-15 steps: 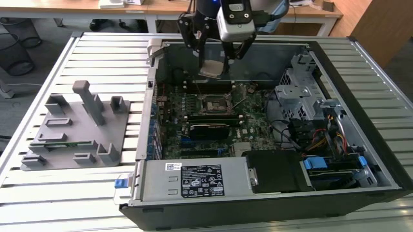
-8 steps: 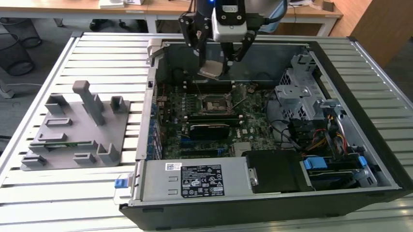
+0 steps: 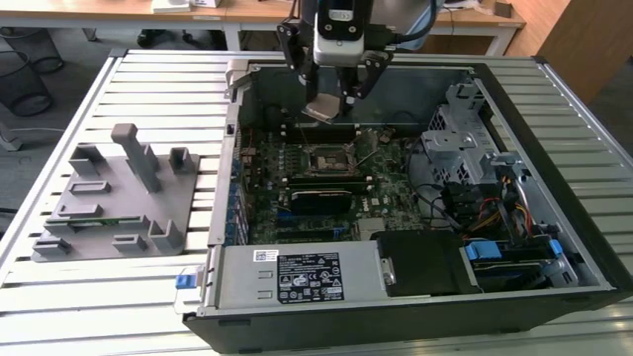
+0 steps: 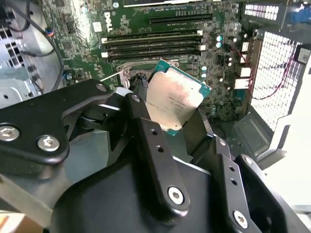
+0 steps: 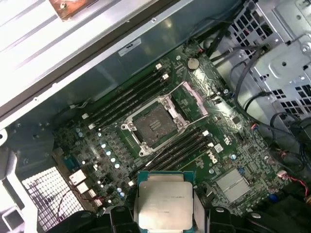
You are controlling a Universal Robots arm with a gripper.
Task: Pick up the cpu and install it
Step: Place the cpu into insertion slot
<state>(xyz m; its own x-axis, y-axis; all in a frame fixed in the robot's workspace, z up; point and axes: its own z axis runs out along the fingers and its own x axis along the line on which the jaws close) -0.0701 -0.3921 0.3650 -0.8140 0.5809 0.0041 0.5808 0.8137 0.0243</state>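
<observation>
My gripper (image 3: 325,110) hangs over the far part of the open computer case, shut on the cpu (image 3: 322,109), a small square silver chip held tilted. In the second wrist view the cpu (image 4: 175,99) sits between the two black fingers (image 4: 153,145), above the motherboard. In the first wrist view the cpu (image 5: 164,203) shows its metal top with a thin green border. The open socket (image 5: 154,124) with its metal frame lies on the motherboard, apart from the chip. In the exterior view that socket (image 3: 327,159) is roughly below the gripper.
The motherboard (image 3: 296,196) has memory slots on both sides of the socket. A metal drive cage (image 3: 465,141) and cables fill the case toward the exterior view's right. A power supply (image 3: 296,278) lies along the near side. A grey parts fixture (image 3: 114,200) stands outside, on the exterior view's left.
</observation>
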